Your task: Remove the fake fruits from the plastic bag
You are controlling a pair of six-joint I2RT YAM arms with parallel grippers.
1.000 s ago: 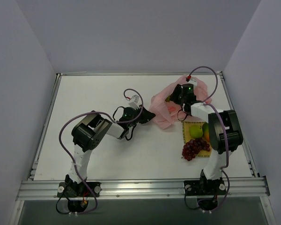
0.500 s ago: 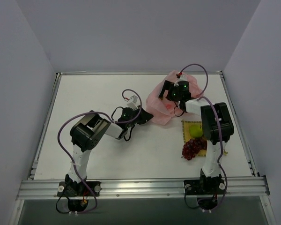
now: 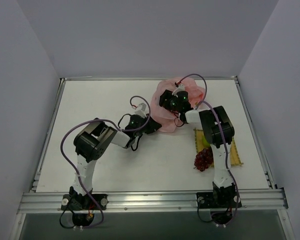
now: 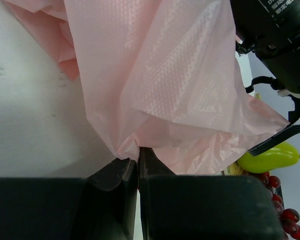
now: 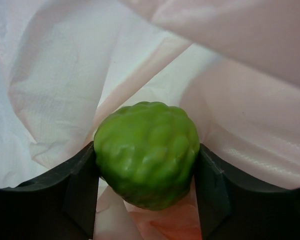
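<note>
Inside the pink plastic bag (image 5: 55, 75), at the centre of the right wrist view, the bumpy green ball (image 5: 146, 152) sits between the two dark fingers (image 5: 80, 190) of the right gripper (image 5: 146, 185). One finger presses its side at 9 o'clock and the other at 3 o'clock, so we read this gripper as clamped on the ball. Pink film folds around the ball at 12 and 6 o'clock, and it is not out of the bag yet

In the top view, the bag lies crumpled toward 1 o'clock of the white table (image 3: 100, 100), with the right gripper reaching into it from its 4 o'clock side. The left gripper (image 4: 138, 167) meets the bag at the bag's 8 o'clock edge. In the left wrist view its jaws are pressed flat together with a thin fold of the pink film pinched between them, so we call it clenched on the bag

Toward 4 o'clock of the table lies the yellow woven mat (image 3: 236, 154), partly hidden under the right arm. The grape bunch (image 3: 203, 159) rests at the mat's 8 o'clock corner, spilling over its edge. A yellow-green fruit (image 4: 270, 156) lies just beside the grapes; we cannot tell whether it is the apple or the mango
</note>
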